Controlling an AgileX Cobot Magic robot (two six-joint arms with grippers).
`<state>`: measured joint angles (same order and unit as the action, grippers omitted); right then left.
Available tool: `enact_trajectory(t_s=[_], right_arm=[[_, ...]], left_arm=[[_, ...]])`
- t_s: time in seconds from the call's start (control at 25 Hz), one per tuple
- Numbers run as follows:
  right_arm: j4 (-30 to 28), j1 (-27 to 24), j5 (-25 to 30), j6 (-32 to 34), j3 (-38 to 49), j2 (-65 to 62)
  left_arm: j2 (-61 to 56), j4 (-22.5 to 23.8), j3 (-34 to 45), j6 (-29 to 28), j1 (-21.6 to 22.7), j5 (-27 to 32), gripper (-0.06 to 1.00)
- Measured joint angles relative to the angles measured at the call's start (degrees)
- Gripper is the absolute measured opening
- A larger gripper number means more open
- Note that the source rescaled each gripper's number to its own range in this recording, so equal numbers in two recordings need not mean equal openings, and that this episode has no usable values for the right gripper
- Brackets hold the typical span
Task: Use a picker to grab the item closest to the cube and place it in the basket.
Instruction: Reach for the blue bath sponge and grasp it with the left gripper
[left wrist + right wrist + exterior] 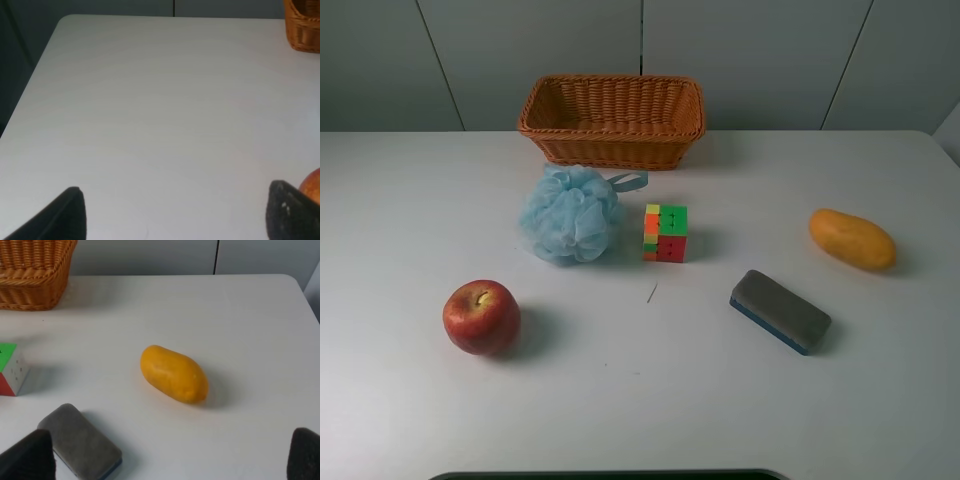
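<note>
Left gripper [179, 210] is seen spread wide over the smooth white table [150, 100], dark matte fingers [72, 217] empty. Right gripper [167, 456] is likewise parted, nothing held. The fluffy blue mesh loofah [570, 215] is set just beside the multicoloured cube [665, 232], near the woven wicker basket [612, 120]. A glossy red apple [481, 317], a grey felt eraser [780, 311] and a smooth oblong mango [852, 239] are scattered apart.

On the table [640, 400] the basket [610, 150] is sitting at the back, near the middle. The bath puff [570, 214] is lying just in front of it, with the cube [665, 232] standing just beside the puff on its right — a small gap between them. The apple [481, 317] is resting nearer the front on the left, the eraser [780, 311] is lying front-right of the cube, and the mango [852, 239] is sitting well off to the right.
</note>
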<state>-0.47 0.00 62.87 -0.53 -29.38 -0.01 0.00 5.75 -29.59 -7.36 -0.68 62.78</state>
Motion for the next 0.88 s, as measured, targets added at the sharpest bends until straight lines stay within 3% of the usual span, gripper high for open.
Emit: enact_trajectory(t_s=[0.72, 0.88], right_arm=[[0.0, 0.0, 0.0, 0.0, 0.0, 0.0], [0.0, 0.0, 0.0, 0.0, 0.0, 0.0]], left_arm=[[0.0, 1.49, 0.0, 0.03, 0.0, -0.38, 0.95], [-0.05, 1.97, -1.38, 0.03, 0.0, -2.86, 0.95]])
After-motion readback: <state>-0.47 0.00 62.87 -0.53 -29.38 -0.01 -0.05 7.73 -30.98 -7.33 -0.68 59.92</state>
